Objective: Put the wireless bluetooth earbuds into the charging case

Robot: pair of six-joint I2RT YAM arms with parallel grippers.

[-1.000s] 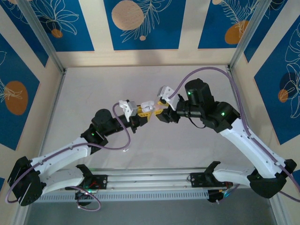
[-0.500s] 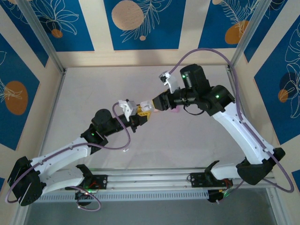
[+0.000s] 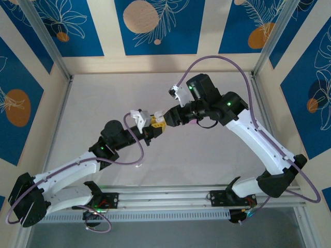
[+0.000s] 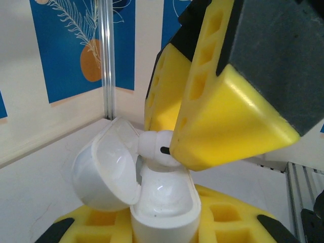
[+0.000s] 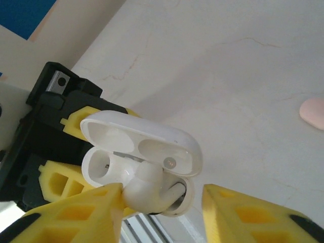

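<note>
Left claw (image 3: 155,123) clamping open case (image 4: 162,202), right claw (image 5: 162,191) parted, earbud (image 5: 142,185) against one finger (image 5: 96,208), pink object (image 5: 313,112) nearby.

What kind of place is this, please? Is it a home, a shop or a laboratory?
Most likely a laboratory test cell for robots: two robot arms bolted to a rail, aluminium frame posts around the white tabletop, and printed blue leaf panels as walls.

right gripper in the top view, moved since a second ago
Yes: the right gripper shifted left, toward the back wall, nearer the case in the left gripper.
</note>
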